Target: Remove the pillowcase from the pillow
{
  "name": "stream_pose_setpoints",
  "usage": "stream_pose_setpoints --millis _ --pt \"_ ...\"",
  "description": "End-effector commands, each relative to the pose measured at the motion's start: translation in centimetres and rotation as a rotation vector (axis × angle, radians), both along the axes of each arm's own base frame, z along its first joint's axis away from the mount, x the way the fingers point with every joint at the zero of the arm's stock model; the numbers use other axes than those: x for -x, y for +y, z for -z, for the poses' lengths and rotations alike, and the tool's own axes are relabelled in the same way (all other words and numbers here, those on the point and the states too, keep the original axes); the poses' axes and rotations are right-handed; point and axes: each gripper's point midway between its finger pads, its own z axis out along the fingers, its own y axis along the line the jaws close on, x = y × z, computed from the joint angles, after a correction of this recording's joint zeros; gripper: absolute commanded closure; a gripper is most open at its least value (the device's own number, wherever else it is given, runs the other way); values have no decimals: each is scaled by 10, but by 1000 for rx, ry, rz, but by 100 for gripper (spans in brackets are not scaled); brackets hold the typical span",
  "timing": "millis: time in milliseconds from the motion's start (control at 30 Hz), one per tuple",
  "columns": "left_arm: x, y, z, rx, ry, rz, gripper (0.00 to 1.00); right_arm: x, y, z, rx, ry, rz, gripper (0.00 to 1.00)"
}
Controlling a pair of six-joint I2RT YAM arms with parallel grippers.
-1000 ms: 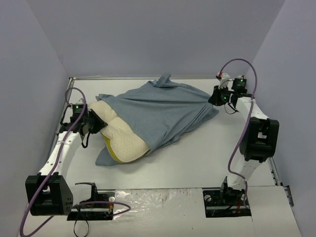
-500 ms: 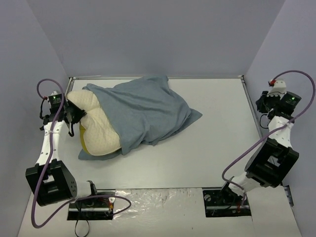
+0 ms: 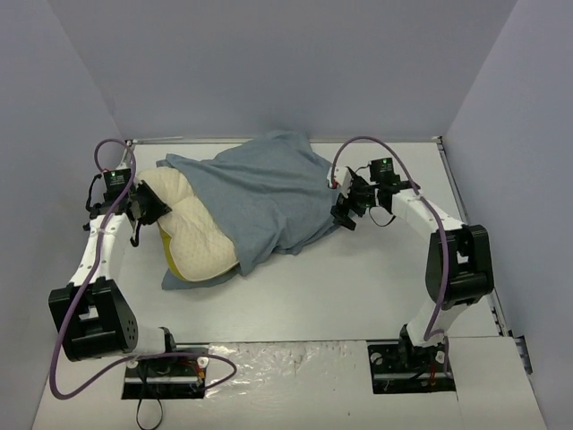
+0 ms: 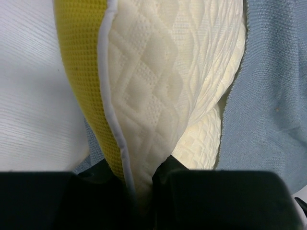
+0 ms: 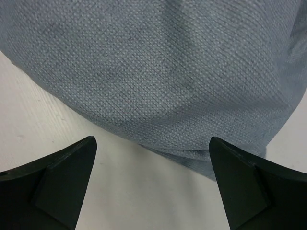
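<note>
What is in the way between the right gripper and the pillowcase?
Nothing visible. The right gripper faces the pillowcase with its jaws open, and only a little bare table lies in front of it.

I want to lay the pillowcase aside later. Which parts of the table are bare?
Bare: the broad near strip of the table between the pillow and the near edge, and the far right corner beyond the right gripper. Crowded: the far left, where the pillowcase and left gripper lie.

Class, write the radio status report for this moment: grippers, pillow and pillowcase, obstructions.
Left gripper shut on pillow edge. Right gripper open, at pillowcase, gripping nothing. Pillowcase covers about half the pillow. No obstruction seen.
</note>
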Motion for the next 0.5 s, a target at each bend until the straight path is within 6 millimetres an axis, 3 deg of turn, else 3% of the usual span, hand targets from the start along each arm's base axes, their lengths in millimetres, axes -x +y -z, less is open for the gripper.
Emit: stream_pose_setpoints --millis 0,100,267,367,400,467 --pt "-7 5 -23 -66 -52 30 98 -27 -20 -6 182 -196 -96 0" --pt "-9 1 -21 -57 -48 44 98 -29 -14 0 222 -189 -177 0" --pt "-9 -5 -21 -38 -51 65 98 -32 -1 40 378 -155 -248 8" --pt "-8 -7 -24 -28 -62 69 98 -48 1 54 428 -151 -165 31" --pt "-8 -8 -25 -25 -64 68 98 -57 4 55 428 -181 -110 47" --pt "-8 -8 -28 -24 -67 70 98 -66 -11 54 495 -216 -26 67"
